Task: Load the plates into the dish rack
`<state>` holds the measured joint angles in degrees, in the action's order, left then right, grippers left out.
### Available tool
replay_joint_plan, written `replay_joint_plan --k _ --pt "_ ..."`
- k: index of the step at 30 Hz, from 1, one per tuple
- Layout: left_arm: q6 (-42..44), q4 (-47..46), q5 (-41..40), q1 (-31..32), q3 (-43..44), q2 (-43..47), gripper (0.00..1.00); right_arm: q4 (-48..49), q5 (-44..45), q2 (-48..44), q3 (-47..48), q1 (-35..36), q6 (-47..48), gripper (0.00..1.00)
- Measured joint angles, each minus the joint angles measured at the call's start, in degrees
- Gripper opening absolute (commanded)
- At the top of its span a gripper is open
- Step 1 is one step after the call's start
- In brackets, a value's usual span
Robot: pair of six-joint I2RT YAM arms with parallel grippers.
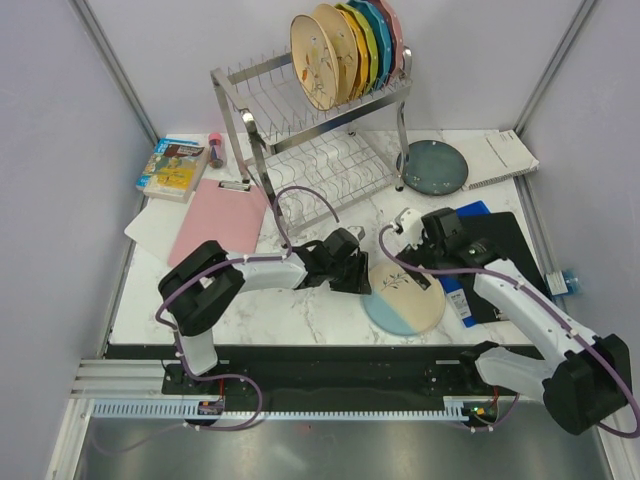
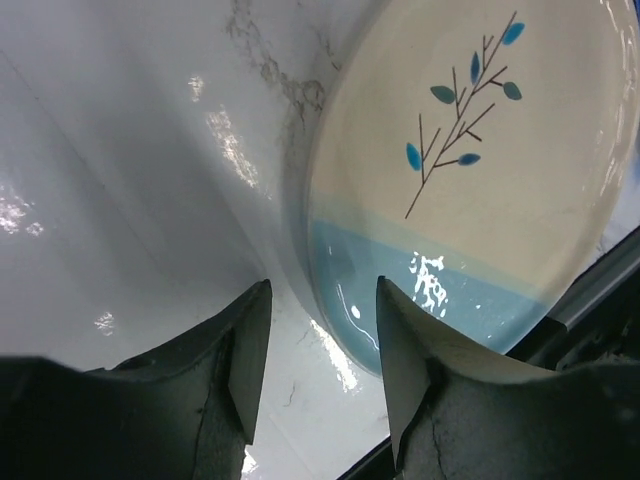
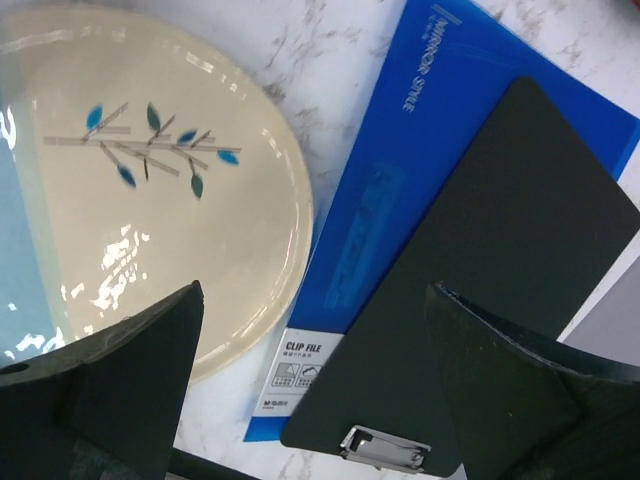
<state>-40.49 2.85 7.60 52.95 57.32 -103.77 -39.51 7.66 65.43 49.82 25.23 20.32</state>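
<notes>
Sprig plate (image 2: 470,200) — just before left gripper (image 2: 323,300); jaws apart

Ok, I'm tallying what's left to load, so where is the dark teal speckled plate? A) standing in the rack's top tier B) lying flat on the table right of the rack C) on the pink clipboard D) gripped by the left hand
B: in the top view the dark teal plate lies flat on the marble table, just right of the dish rack.
</notes>
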Motion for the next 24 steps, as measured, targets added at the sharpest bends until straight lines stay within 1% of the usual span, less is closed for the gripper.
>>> replay_joint_plan --k 2,5,6,8,11,12,14,18,21,24 --pt "-0.02 2.08 -1.75 0.35 1.11 -0.24 0.45 1.62 -1.60 -3.08 -4.20 0.00 5.18 0.98" --pt "0.11 4.70 -4.55 0.52 1.73 -0.24 0.32 3.26 -3.61 -6.45 -10.01 -0.02 11.61 0.98" --pt "0.15 5.09 -5.18 0.55 1.79 -0.24 0.26 3.48 -4.07 -6.71 -11.10 -0.02 12.83 0.98" --pt "0.55 5.20 -6.14 0.59 1.95 -0.22 0.25 4.09 -4.81 -6.71 -12.94 -0.02 15.13 0.98" --pt "1.31 5.20 -7.43 0.90 2.08 -0.22 0.25 5.07 -5.35 -6.73 -13.14 -0.02 16.24 0.98" --pt "1.53 5.20 -7.65 0.98 2.10 -0.24 0.24 5.64 -5.42 -6.73 -13.14 -0.02 16.44 0.98" --pt "1.68 5.22 -8.09 1.05 2.12 -0.31 0.23 6.45 -5.49 -6.75 -13.11 -0.02 16.61 0.98" --pt "2.03 5.86 -10.40 1.05 1.75 0.28 0.24 7.15 -5.44 -7.52 -13.11 -0.02 16.57 0.98" --pt "2.25 5.84 -11.26 -0.28 -1.92 3.39 0.26 7.76 -6.12 -7.54 -13.00 -0.17 15.47 0.98" --pt "2.40 6.14 -12.35 -1.92 -6.21 7.26 0.27 7.80 -8.66 -4.37 -12.04 -1.55 13.66 0.98"
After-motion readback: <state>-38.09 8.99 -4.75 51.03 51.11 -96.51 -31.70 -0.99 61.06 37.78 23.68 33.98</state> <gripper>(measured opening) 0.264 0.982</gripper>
